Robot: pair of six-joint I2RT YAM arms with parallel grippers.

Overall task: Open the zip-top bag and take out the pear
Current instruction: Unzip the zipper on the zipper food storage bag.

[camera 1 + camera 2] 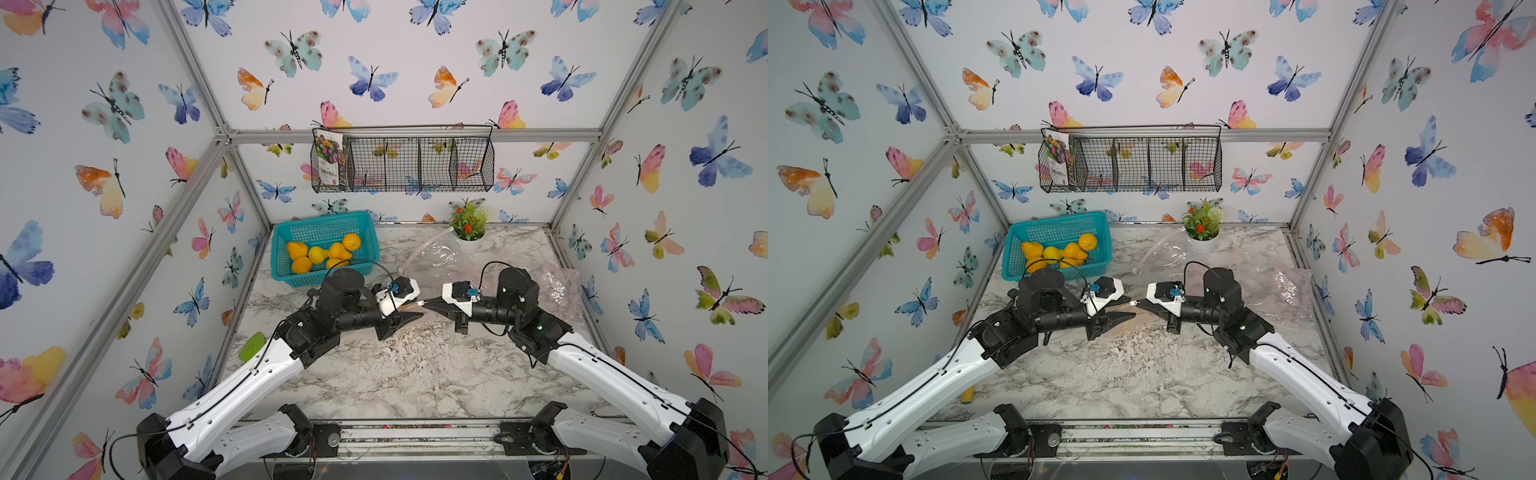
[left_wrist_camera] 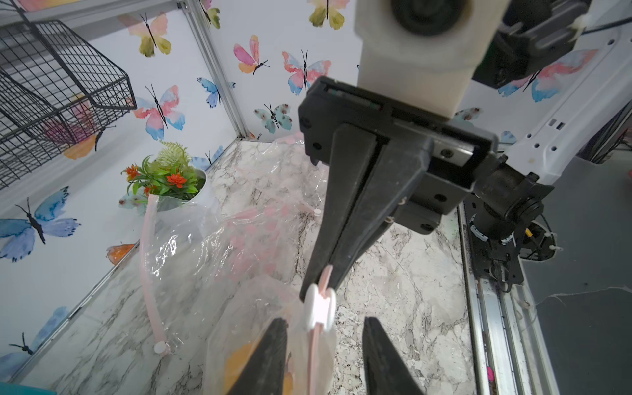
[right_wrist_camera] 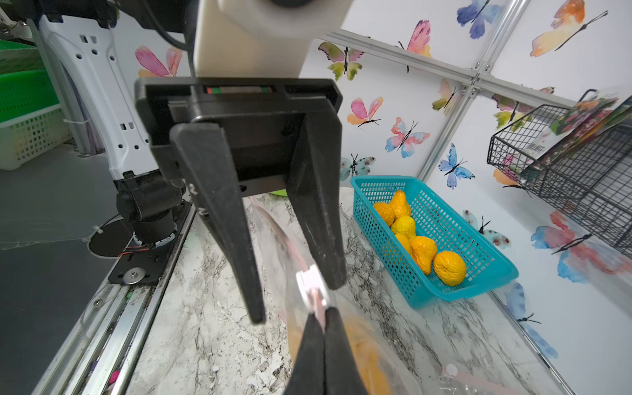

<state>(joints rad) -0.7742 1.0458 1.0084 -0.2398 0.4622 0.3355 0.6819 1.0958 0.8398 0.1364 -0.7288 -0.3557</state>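
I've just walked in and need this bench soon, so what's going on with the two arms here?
Both arms meet mid-table over a zip-top bag with a pear inside. The right gripper is shut on the bag's pink zip strip beside the white slider. The left gripper is open, with a finger on either side of the slider. The pear is not out yet.

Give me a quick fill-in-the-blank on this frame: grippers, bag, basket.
1. The right gripper is ___ on the pink strip of the zip-top bag.
2. The left gripper has its jaws ___, close by the white slider.
3. The loose pears lie in the teal ___ at the back of the table.

Missing words: shut; open; basket.
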